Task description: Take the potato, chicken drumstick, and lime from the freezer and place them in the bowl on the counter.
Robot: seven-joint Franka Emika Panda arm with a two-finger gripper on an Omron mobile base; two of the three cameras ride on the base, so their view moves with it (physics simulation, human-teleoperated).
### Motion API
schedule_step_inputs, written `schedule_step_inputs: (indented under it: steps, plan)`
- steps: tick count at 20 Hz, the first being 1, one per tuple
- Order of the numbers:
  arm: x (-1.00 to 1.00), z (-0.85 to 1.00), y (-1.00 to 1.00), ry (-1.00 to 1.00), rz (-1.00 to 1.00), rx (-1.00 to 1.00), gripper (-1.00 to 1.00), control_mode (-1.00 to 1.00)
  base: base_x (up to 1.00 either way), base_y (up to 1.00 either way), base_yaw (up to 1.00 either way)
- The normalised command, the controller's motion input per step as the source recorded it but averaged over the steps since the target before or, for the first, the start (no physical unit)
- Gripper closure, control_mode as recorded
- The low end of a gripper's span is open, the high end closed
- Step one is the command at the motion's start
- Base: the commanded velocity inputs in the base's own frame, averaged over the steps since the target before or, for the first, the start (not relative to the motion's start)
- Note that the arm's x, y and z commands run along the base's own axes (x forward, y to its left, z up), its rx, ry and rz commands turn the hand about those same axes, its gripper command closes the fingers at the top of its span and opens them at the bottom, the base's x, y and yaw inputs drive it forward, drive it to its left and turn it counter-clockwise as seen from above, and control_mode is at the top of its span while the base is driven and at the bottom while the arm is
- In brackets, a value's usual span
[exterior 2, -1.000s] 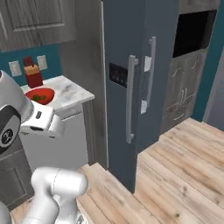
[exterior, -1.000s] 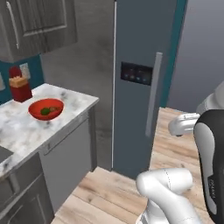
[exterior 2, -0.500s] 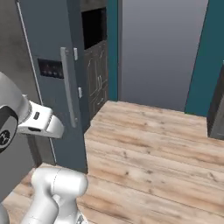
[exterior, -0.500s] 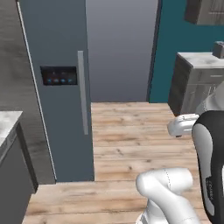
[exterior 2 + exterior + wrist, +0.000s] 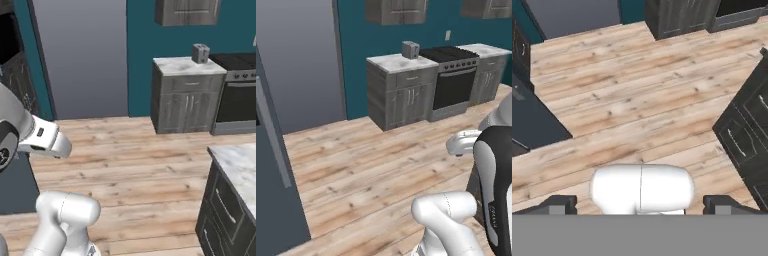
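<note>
The freezer is a tall dark slate-grey cabinet at the left edge of the left base view, its door shut and a long grey handle running down it. Its dark lower corner sits at the left of the hand view. My gripper points down at the wooden floor, well away from the freezer. Its two dark fingertips stand far apart at the bottom with nothing between them, so it is open. The potato, chicken drumstick, lime, bowl and its counter are out of view.
Across the wooden floor, a marbled-top cabinet carries a toaster beside a black stove. Another marbled-top dark cabinet stands close on my right, and its drawers show in the hand view.
The whole picture has swung to the right, so the camera has turned. The freezer slid to the left edge, the counter with the red bowl passed out of view, and the stove wall came in.
</note>
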Motion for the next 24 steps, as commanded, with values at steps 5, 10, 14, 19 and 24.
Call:
schedule_step_inputs:
  steps: [5,10,14,19,24]
  plan:
    - [0.00,0.00,0.00,0.00,0.00,0.00,-1.00,1.00,0.81,-0.22,-0.42]
    - [0.00,0.00,0.00,0.00,0.00,0.00,-1.00,1.00,1.00,-0.29,-0.06]
    - [0.00,0.00,0.00,0.00,0.00,0.00,-1.00,1.00,1.00,-0.37,0.03]
    - [0.00,0.00,0.00,0.00,0.00,0.00,-1.00,1.00,1.00,-0.35,0.44]
    - [0.00,0.00,0.00,0.00,0.00,0.00,-1.00,1.00,0.97,-0.19,0.74]
